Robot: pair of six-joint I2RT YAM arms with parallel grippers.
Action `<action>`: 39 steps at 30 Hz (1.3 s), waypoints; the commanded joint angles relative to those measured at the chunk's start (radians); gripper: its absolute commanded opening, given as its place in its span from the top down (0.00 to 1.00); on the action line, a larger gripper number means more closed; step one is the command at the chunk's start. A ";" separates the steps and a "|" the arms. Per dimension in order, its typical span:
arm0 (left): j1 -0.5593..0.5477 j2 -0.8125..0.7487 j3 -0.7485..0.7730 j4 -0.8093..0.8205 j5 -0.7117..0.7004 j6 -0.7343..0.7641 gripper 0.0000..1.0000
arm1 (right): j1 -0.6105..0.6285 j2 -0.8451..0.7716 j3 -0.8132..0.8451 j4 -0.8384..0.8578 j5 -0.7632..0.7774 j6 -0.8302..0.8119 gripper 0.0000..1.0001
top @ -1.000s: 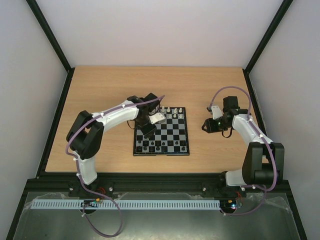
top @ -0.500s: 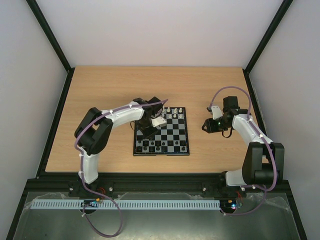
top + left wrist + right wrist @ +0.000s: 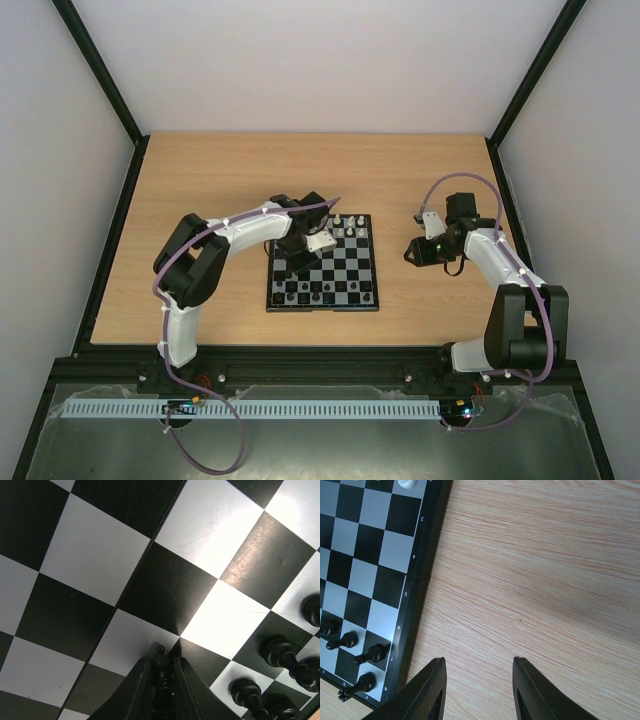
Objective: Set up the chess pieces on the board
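Note:
The board [image 3: 323, 307] lies mid-table, with white chess pieces [image 3: 345, 222] along its far rows and black ones [image 3: 318, 292] along its near rows. My left gripper [image 3: 298, 262] hangs over the board's left part. In the left wrist view it [image 3: 161, 661] is shut on a black piece [image 3: 160, 672], low over a white square [image 3: 129, 639] of the board, and other black pieces [image 3: 280, 652] stand at the lower right. My right gripper [image 3: 412, 250] stands open and empty over bare wood, right of the board's rim [image 3: 422, 555]. Its fingertips [image 3: 439, 662] are apart.
The wooden table [image 3: 200, 190] has a black frame round it and pale walls behind. In the right wrist view black pieces [image 3: 347, 641] line the board's near corner and a white piece [image 3: 407, 484] shows at the top edge. The right arm's base [image 3: 520, 330] is at the near right.
The left arm's elbow swung toward the board and the gripper shifted slightly over the left squares. Its jaws narrowed onto the black piece. The right arm has not moved.

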 commanded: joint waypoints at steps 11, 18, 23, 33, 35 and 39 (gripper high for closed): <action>-0.009 0.102 0.075 0.018 0.016 0.031 0.86 | -0.006 0.001 -0.009 -0.037 -0.007 -0.014 0.63; -0.015 0.118 0.103 0.001 0.030 0.045 0.77 | -0.005 -0.011 -0.012 -0.035 -0.003 -0.013 0.63; -0.012 0.100 0.071 0.000 0.001 0.045 0.66 | -0.005 -0.012 -0.013 -0.035 -0.002 -0.013 0.63; -0.012 0.032 -0.018 0.003 -0.044 0.054 0.65 | -0.005 -0.011 -0.013 -0.028 -0.007 -0.013 0.63; -0.012 0.032 -0.023 0.004 -0.047 0.051 0.67 | -0.005 -0.012 -0.013 -0.029 -0.009 -0.012 0.63; -0.012 0.036 -0.022 0.006 -0.046 0.052 0.71 | -0.005 -0.011 -0.015 -0.028 -0.010 -0.013 0.63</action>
